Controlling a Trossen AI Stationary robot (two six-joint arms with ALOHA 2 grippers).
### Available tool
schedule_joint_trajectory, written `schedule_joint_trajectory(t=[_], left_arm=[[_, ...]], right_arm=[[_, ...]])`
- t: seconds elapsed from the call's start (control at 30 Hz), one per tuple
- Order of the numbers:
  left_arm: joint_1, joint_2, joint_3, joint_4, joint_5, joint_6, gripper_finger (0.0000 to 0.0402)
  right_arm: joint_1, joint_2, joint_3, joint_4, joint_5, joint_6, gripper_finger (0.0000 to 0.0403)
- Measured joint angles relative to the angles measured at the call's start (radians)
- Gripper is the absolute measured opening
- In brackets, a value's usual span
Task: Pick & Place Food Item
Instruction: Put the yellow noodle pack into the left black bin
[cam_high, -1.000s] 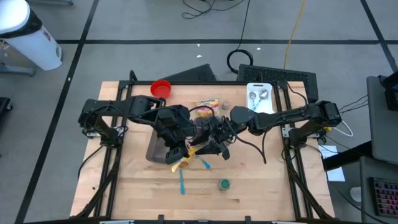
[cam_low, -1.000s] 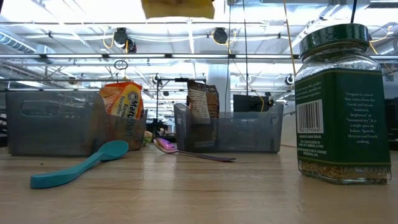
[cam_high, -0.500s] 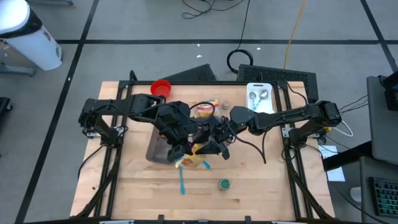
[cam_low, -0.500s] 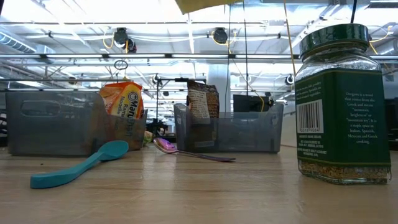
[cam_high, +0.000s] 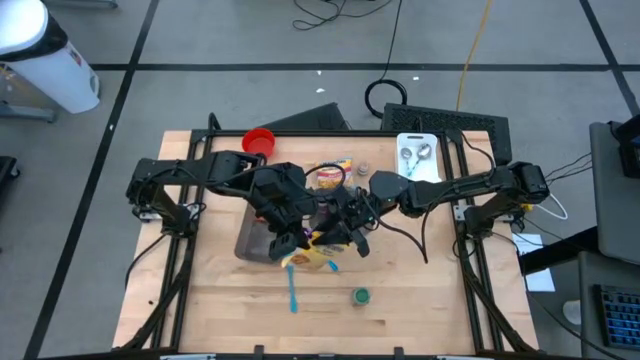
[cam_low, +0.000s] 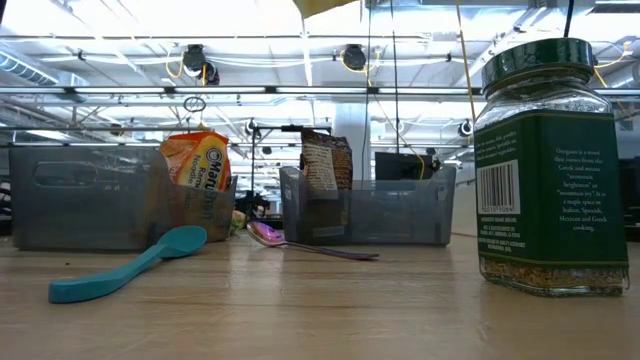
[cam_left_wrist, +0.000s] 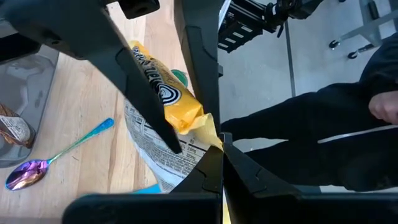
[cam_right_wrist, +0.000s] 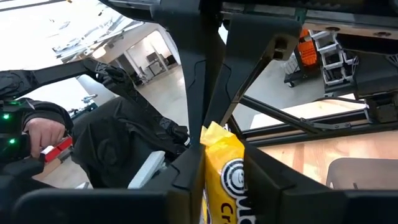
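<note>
Left gripper clamps and right gripper is closing on one yellow packet; two spoons, one jar.

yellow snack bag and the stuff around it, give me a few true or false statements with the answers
1. The yellow snack bag lies flat on the table. False: it is held up in the air between the two grippers.
2. The left gripper is shut on the bag. True.
3. The right gripper has its fingers on either side of the bag's top edge. True.
4. The green-labelled jar has its lid off. False: its dark lid is on.
5. The teal spoon stands inside a grey bin. False: it lies on the table in front of the bins.
</note>
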Motion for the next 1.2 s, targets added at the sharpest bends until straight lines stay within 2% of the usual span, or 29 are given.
schedule_joint_trajectory(t=[0.23, 0.3, 0.63, 0.9, 1.2], left_arm=[[0.0, 0.0, 0.0, -0.006, 0.0, -0.001, 0.0], [0.0, 0.0, 0.0, -0.006, 0.0, -0.004, 0.0], [0.01, -0.001, 0.0, -0.006, 0.009, -0.031, 0.0012], [0.044, -0.001, 0.0, -0.006, 0.082, -0.024, 0.002], [0.067, -0.01, -0.001, -0.009, 0.086, 0.001, 0.0021]], right_arm=[[0.0, 0.0, 0.0, 0.006, -0.001, -0.001, 0.0011], [0.0, 0.0, 0.0, 0.007, -0.001, -0.014, 0.0004], [0.0, 0.0, 0.0, 0.03, 0.0, -0.027, 0.0001], [0.0, 0.0, 0.0, 0.044, -0.001, -0.027, 0.0], [-0.001, 0.0, 0.0, 0.054, 0.003, -0.012, 0.0]])
